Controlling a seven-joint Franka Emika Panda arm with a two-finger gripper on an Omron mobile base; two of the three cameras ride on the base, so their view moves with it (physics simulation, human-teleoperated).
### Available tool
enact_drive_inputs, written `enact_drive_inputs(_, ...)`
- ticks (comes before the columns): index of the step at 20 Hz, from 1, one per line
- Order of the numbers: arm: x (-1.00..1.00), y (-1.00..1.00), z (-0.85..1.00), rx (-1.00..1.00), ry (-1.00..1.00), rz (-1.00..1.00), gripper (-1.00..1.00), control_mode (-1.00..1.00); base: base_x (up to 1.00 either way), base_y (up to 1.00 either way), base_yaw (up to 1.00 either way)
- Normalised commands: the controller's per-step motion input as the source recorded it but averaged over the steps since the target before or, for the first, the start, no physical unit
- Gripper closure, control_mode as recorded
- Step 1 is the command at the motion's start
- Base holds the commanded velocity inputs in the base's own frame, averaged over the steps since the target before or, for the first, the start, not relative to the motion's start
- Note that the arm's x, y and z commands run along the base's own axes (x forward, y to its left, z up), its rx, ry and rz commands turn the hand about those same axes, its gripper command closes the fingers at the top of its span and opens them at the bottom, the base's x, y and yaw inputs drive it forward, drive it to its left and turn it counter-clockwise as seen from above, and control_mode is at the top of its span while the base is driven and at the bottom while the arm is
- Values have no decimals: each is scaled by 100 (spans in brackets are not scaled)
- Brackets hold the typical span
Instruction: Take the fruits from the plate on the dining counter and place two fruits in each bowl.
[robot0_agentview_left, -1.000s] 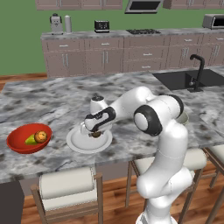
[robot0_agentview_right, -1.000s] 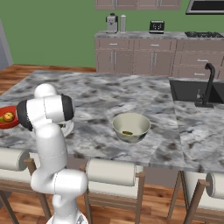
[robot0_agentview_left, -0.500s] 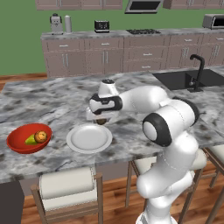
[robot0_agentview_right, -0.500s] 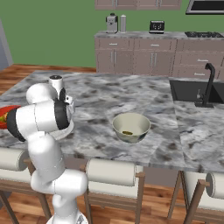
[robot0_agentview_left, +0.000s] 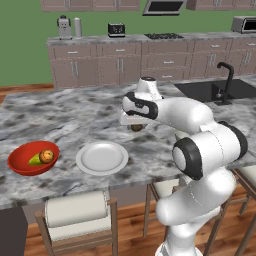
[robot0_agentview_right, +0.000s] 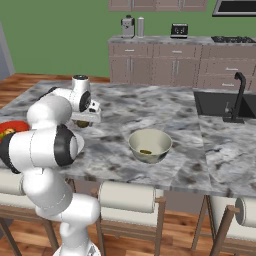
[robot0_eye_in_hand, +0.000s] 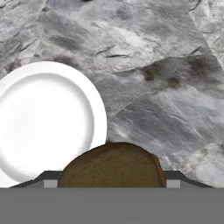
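Observation:
My gripper (robot0_agentview_left: 135, 124) is shut on the brown kiwi (robot0_agentview_left: 136, 128) and holds it well above the marbled dining counter (robot0_agentview_left: 75, 117), to the right of and behind the white plate (robot0_agentview_left: 102, 157). The plate is bare. In the hand view the kiwi (robot0_eye_in_hand: 113, 165) bulges between the dark fingertips (robot0_eye_in_hand: 47, 176), with the plate (robot0_eye_in_hand: 43, 122) to its left. The red bowl (robot0_agentview_left: 20, 166) at the left holds the orange (robot0_agentview_left: 46, 156) and the yellow-green pear (robot0_agentview_left: 35, 159). From the right base the gripper (robot0_agentview_right: 85, 121) hangs left of the beige bowl (robot0_agentview_right: 150, 145), which holds the green lime (robot0_agentview_right: 145, 151).
A black sink and tap (robot0_agentview_left: 225, 87) are set into the counter at the right. Padded stools (robot0_agentview_left: 77, 215) stand along the near edge. The brown-cabinet kitchen counter (robot0_agentview_left: 120, 60) runs along the back wall.
The arm has lifted the kiwi off the plate and swung right and away from it, leaving the plate bare. The grip on the kiwi has stayed the same.

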Motion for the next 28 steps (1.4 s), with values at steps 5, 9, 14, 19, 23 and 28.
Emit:
enact_drive_inputs(5,-1,-99,26,0,0,-5,100,-100,0,0,0)
enact_drive_inputs(9,0,-100,6,0,0,-4,100,-100,0,0,0)
enact_drive_inputs(14,-3,-97,0,0,0,-2,100,-100,0,0,0)
enact_drive_inputs(19,-4,-37,-1,-12,-4,-16,100,-100,0,0,0)
enact_drive_inputs(23,0,-30,0,-12,0,-21,100,-100,0,0,0)
enact_drive_inputs(28,-1,-63,0,0,5,-15,100,-100,0,0,0)
